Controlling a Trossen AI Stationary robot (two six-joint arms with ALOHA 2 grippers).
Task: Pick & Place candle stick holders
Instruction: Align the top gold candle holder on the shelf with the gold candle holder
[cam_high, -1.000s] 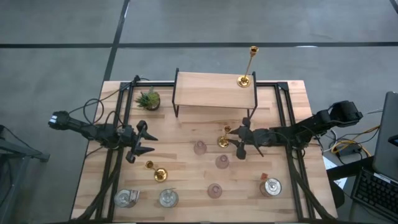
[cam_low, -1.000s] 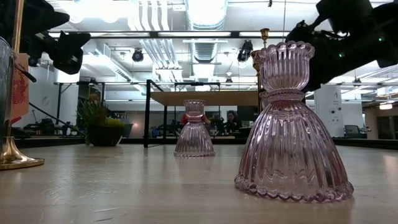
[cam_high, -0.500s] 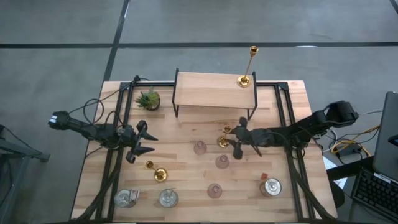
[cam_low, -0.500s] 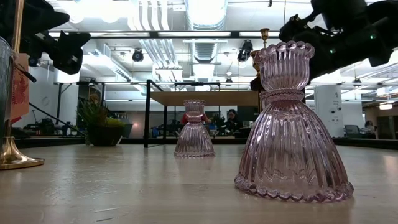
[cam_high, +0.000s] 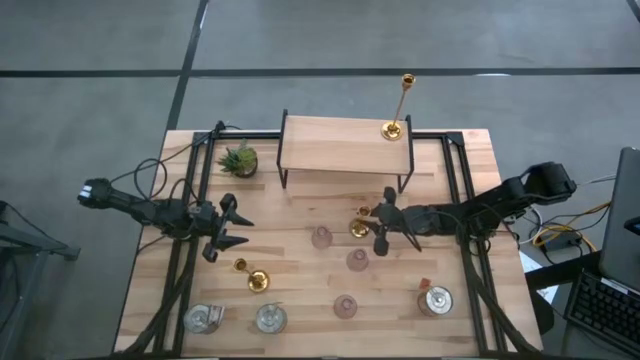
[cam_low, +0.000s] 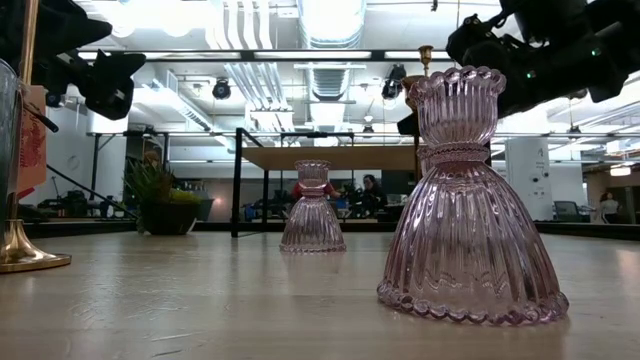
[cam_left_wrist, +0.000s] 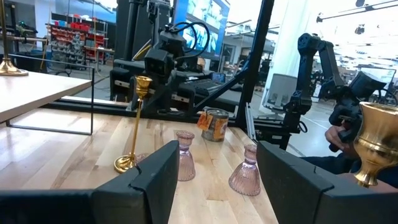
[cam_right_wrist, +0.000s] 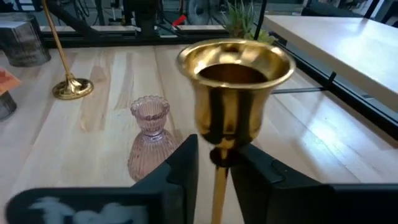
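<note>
An industrial lab: exposed ceiling ducts (cam_low: 255, 75), polished concrete floor (cam_high: 100, 40).

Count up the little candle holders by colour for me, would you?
Gold candlestick holders: 3
Pink glass candle holders: 3
Silvery glass cups: 3
Total: 9
</note>
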